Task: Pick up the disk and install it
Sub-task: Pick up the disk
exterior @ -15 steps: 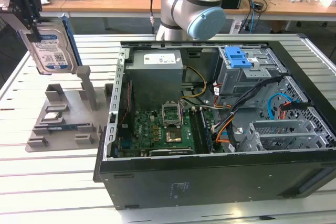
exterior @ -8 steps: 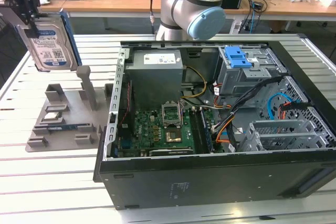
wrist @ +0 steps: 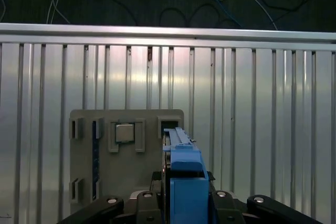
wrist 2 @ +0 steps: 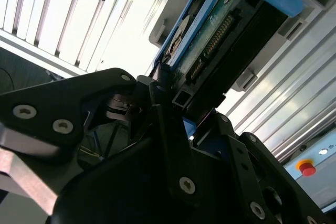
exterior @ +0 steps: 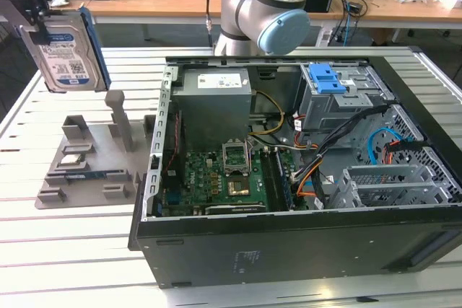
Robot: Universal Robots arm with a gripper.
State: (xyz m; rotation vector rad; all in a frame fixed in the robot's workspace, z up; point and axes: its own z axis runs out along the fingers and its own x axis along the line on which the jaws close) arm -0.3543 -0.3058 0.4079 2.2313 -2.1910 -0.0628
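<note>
In the exterior view we see the gripper raised at the exterior view's left, pinching the disk by its upper end. The disk hangs upright in the air with its label facing the camera and its blue bracket along one edge. It is above and apart from the grey fixture plate, which lies on the slatted table and carries a small silver chip. Toward the exterior view's right stands the open computer case, well apart from the disk, with a blue latch atop its drive cage (the arm rises behind the case).

In the second wrist view the black fingers are pressed against both faces of the disk, whose circuit-board side and connector pins show.

In the first wrist view we look along the disk edge-on, the bracket edge facing the camera. The fixture plate and chip lie on the slats beyond it, not touching it.
</note>
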